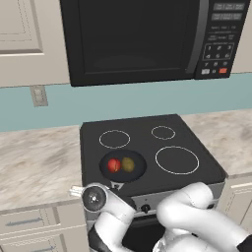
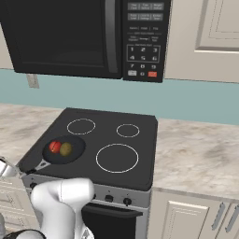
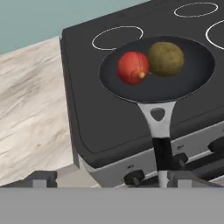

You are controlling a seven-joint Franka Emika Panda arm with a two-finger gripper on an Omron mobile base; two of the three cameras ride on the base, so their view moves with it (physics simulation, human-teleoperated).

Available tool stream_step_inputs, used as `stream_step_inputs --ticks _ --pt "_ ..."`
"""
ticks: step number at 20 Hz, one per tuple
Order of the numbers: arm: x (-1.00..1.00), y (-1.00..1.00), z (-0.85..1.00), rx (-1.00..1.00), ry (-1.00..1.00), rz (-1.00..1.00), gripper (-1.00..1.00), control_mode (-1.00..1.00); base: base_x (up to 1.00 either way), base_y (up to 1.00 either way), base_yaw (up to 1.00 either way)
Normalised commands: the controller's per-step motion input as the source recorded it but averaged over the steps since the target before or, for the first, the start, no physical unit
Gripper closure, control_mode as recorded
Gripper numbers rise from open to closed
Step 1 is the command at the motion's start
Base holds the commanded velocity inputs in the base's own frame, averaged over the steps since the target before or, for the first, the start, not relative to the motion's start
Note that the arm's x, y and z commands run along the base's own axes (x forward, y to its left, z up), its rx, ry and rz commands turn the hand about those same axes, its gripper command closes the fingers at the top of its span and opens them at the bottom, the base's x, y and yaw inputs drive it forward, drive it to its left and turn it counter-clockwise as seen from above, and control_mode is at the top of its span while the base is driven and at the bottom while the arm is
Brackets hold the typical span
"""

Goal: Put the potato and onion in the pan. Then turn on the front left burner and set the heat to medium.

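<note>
Knobs (image 3: 134,177) along the stove's front edge sit closest to the end effector (image 3: 107,178), the leftmost one just ahead and slightly right of it. Its fingertips stand wide apart, holding nothing. Beyond, the pan (image 3: 188,83) rests on the front left burner, handle pointing back toward the hand. Inside, the onion (image 3: 132,68) and potato (image 3: 166,58) touch — onion left. Judging by this, only the knob turn remains.

A home kitchen: black glass cooktop (image 1: 147,147) under a microwave (image 1: 152,37), marble counter (image 1: 39,162), cream cabinets (image 2: 205,23).
</note>
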Motion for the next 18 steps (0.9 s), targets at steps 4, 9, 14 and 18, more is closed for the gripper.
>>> stream_step_inputs --ticks 4,9,14,18 --pt "-0.69 0.02 -0.01 0.0 -0.48 -0.07 -1.0 -1.0 0.0 0.0 0.0" --pt "-0.42 0.02 -0.2 0.0 -0.4 -0.03 -1.0 -1.0 0.0 0.0 0.0" --pt "-0.31 0.01 -0.25 0.0 -0.32 -0.03 -1.0 -1.0 0.0 0.0 0.0" --pt "-0.19 0.03 -0.17 -0.02 -0.15 -0.03 -1.0 -1.0 0.0 0.0 0.0"
